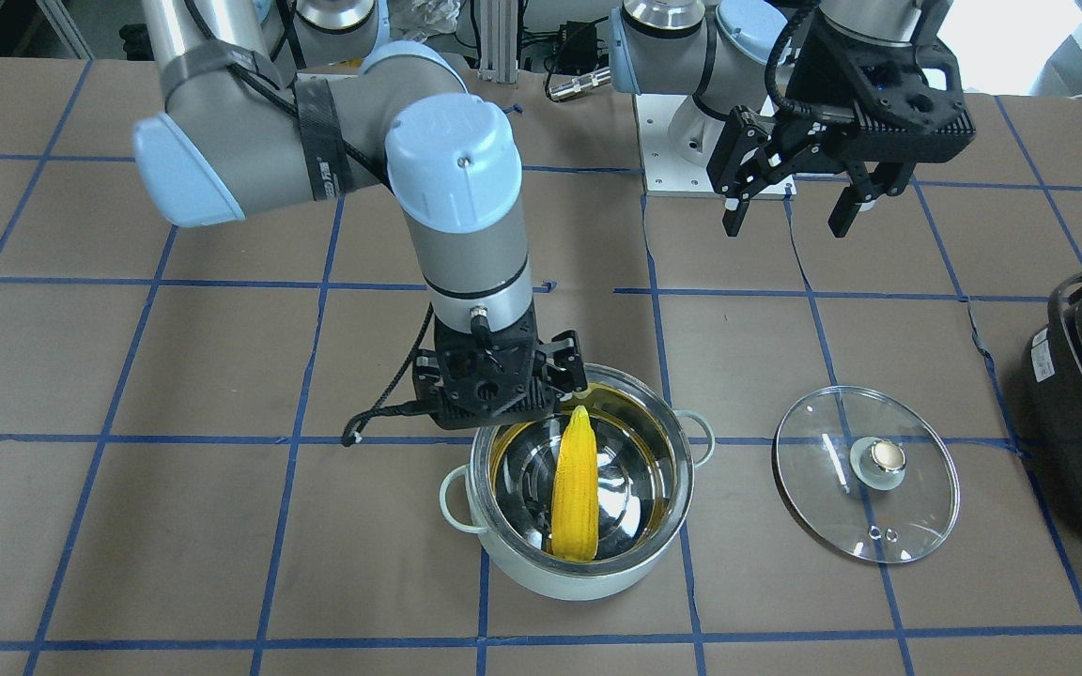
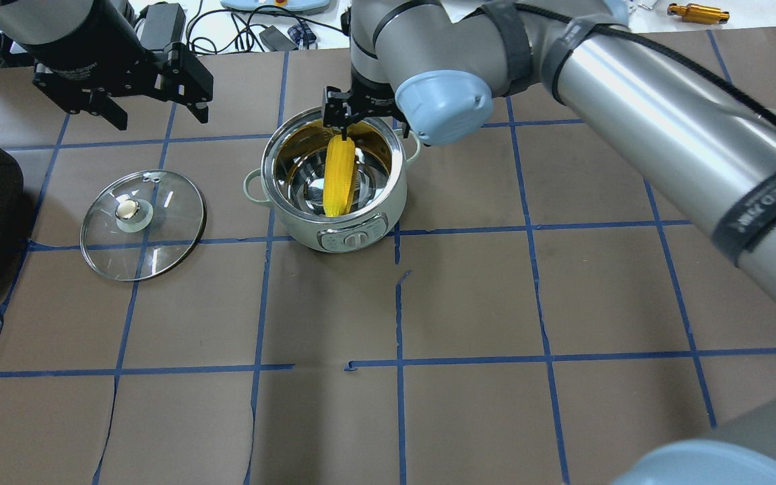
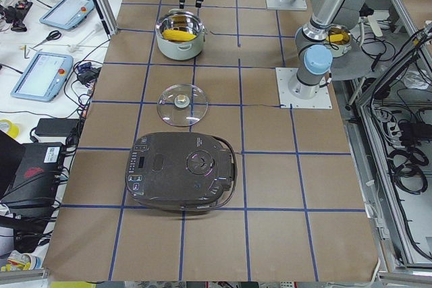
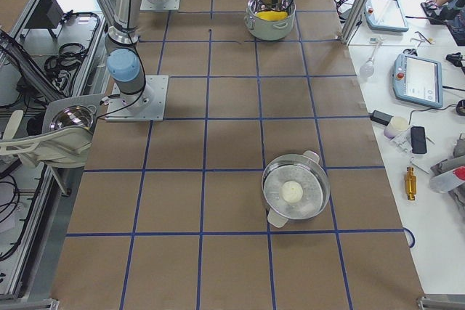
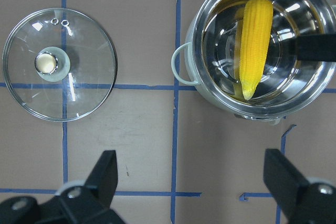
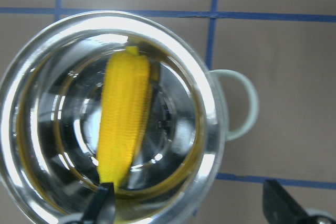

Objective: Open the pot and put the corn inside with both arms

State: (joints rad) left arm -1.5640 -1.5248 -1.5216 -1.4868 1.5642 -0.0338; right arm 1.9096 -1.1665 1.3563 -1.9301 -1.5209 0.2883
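Worktop (image 2: 469,303) as I saw it, with the placing step nearly closed. The right arm (image 1: 466,178) reached from the robot's edge across to the pot (image 1: 588,582). A black appliance (image 3: 181,170) sat by the left end edge and played no part.

The pot stood uncovered, nearer the operators' long edge than the robot's. Its glass lid (image 1: 813,469) lay knob-up beside it on the left-end side, not touching it. The left gripper (image 1: 787,225) hung high over that side, spread wide and carrying nothing.

The right gripper (image 6: 189,198) was poised over the pot mouth with its jaws parted wide. One finger (image 6: 102,205) appeared level with an end of the corn (image 1: 574,488); I could not tell whether it touched. The corn lay inside the pot, across the steel bowl, and I judged it let go.

I judged opening done and loading complete. The next move called for a straight lift of the right arm, so that the near finger did not drag the cob.
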